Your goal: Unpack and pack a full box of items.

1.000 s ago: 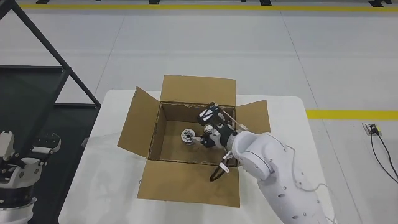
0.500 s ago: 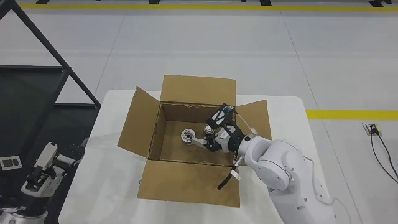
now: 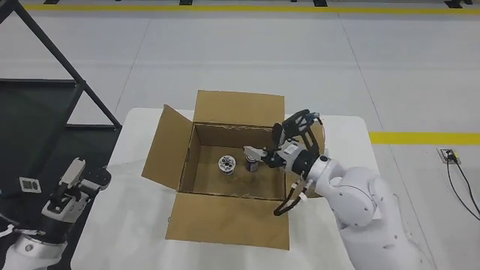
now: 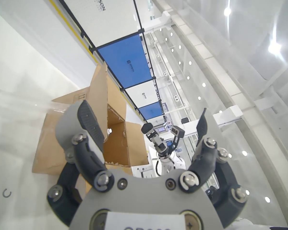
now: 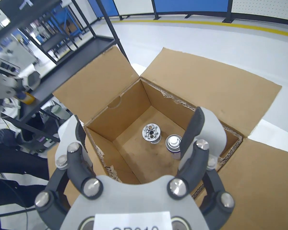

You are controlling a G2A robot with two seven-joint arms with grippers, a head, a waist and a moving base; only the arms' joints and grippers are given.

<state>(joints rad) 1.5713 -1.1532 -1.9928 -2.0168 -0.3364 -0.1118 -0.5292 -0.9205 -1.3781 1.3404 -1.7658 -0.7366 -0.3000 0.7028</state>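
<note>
An open cardboard box [image 3: 231, 221] stands on the white table [image 3: 127, 217] with its flaps spread out. On its floor a small metal spool [image 3: 226, 163] stands beside a silver-topped can [image 3: 253, 164]; the right wrist view shows the spool [image 5: 150, 132] and the can [image 5: 173, 144] side by side. My right gripper [image 3: 262, 155] hovers over the box's right side, open and empty [image 5: 138, 130], a little above the can. My left gripper [image 3: 86, 174] sits off the table's left edge, open [image 4: 145, 120] and holding nothing, pointing toward the box [image 4: 115, 142].
A black metal rack [image 3: 45, 105] stands left of the table, close to the left arm. The box's flaps [image 3: 163, 146] stick out on all sides. Bare table lies left and right of the box.
My right gripper has pulled back from the box's middle toward its right side, and the can stands free on the floor. The left arm has lowered and moved nearer the table's left edge.
</note>
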